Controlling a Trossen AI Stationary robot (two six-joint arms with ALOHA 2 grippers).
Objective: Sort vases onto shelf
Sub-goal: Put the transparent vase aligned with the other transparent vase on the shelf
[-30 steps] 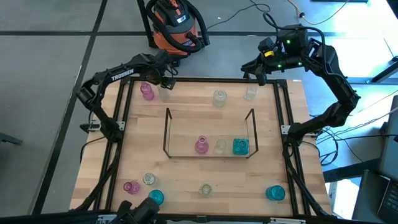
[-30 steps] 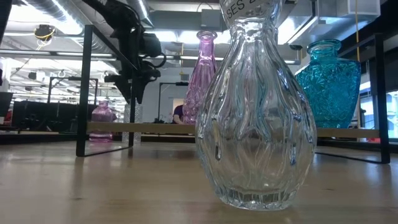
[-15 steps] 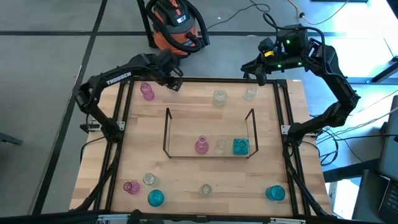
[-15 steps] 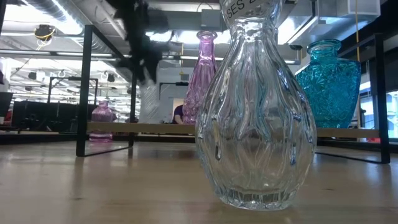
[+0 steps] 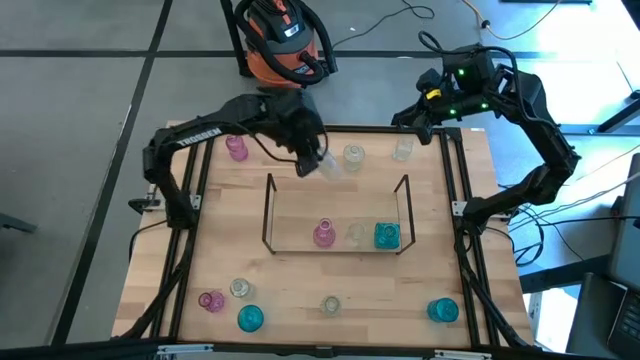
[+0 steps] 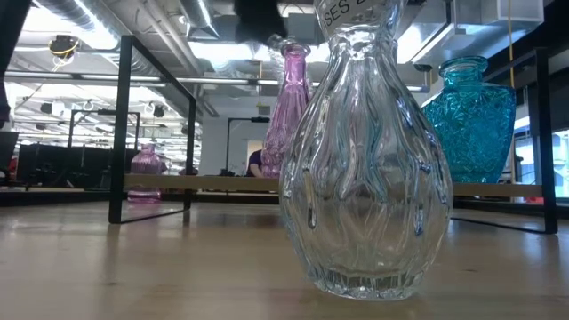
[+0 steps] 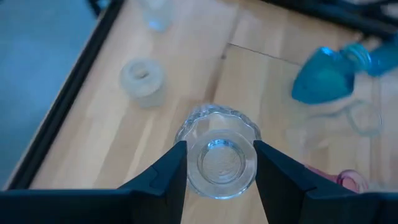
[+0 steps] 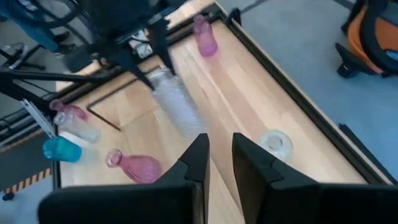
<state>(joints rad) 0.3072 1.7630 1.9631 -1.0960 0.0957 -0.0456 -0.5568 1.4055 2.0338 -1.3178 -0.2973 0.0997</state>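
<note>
My left gripper (image 5: 310, 155) is shut on a clear fluted vase (image 5: 327, 165) in the air just beyond the far edge of the wire shelf (image 5: 268, 215). The shelf's base carries a pink vase (image 5: 323, 235), a clear vase (image 5: 354, 235) and a teal vase (image 5: 386, 236), all standing on their bottoms. My right gripper (image 5: 425, 115) hovers over the table's far right corner, its fingers a little apart and touching nothing. In the low view only a dark blur of the left gripper (image 6: 258, 18) shows at the top. My left gripper pinches the clear vase between its two fingers (image 7: 171, 171) at the vase's upper end (image 8: 159, 78), coming from above. The vase is lifted clear and hangs tilted below the fingers, with its bottom (image 8: 186, 124) slanting away from them.
On the far part of the table stand a pink vase (image 5: 236, 148) and two clear vases (image 5: 353, 155) (image 5: 403, 150). Along the near edge stand pink (image 5: 211, 300), clear (image 5: 240, 288) (image 5: 330, 305) and teal vases (image 5: 250, 318) (image 5: 442, 310). A black frame (image 5: 190, 200) edges the table.
My left gripper has lifted the clear vase from beside the pink vase at the far left of the table. It has carried it to the right and toward the near edge, as far as the shelf's far side. The vase now hangs tilted.
</note>
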